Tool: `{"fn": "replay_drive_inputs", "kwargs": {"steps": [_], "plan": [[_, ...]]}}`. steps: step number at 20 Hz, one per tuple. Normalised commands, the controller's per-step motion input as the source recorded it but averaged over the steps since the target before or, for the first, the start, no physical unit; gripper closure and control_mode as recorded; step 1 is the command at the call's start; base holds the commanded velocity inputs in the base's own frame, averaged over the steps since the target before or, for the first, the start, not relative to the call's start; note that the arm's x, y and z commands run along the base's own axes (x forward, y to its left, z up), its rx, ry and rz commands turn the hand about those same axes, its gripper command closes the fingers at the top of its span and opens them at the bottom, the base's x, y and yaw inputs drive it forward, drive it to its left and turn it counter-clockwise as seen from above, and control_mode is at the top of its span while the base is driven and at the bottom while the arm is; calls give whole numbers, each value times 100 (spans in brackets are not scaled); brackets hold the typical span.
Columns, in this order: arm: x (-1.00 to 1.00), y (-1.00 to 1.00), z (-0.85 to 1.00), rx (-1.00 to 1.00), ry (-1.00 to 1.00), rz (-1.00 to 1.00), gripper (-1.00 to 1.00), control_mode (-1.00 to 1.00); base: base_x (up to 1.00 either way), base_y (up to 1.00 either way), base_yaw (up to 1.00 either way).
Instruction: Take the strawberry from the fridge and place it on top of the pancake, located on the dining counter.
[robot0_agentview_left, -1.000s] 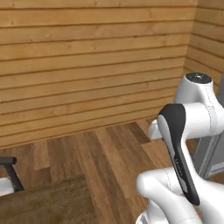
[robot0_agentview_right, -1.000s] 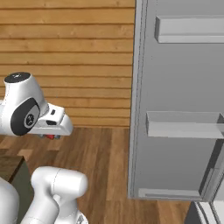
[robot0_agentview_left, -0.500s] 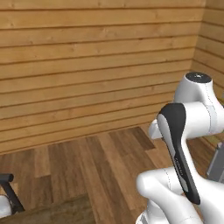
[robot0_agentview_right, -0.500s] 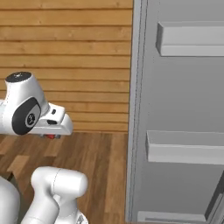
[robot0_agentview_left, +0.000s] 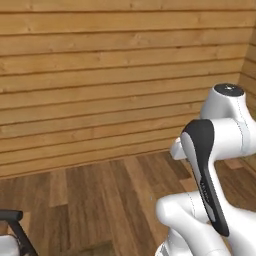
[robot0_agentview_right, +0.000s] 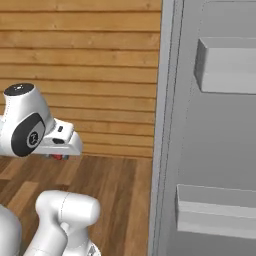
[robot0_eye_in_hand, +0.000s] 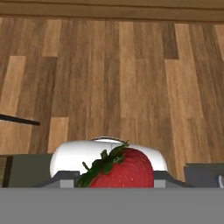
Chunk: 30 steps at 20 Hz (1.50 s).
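In the hand view we see the strawberry (robot0_eye_in_hand: 117, 169) cut off along its lower part by the frame's bottom band, so its tip is out of sight, and we cannot tell how the fingers meet it. In the right base view we catch just a sliver of red (robot0_agentview_right: 59, 157) under the white hand, too small to make out. The fridge (robot0_agentview_right: 210, 135) runs off the top, right and bottom edges there, so we cannot see its full door or shelves. In the left base view, a dark bar-like object (robot0_agentview_left: 15, 226) at the lower left corner is cropped, and we cannot tell what it is.
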Motion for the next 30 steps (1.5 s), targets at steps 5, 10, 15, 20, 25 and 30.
{"fn": "replay_drive_inputs", "kwargs": {"steps": [5, 10, 15, 20, 25, 30], "plan": [[0, 0, 0, 0, 0, 0, 100, 100, 100, 1, 33], [0, 0, 0, 0, 0, 0, 100, 100, 100, 11, 21], [0, 0, 0, 0, 0, 0, 100, 100, 100, 20, 21], [0, 0, 0, 0, 0, 0, 100, 100, 100, 37, 26], [0, 0, 0, 0, 0, 0, 100, 100, 100, 39, 57], [0, 0, 0, 0, 0, 0, 100, 100, 78, 1, 83]]}}
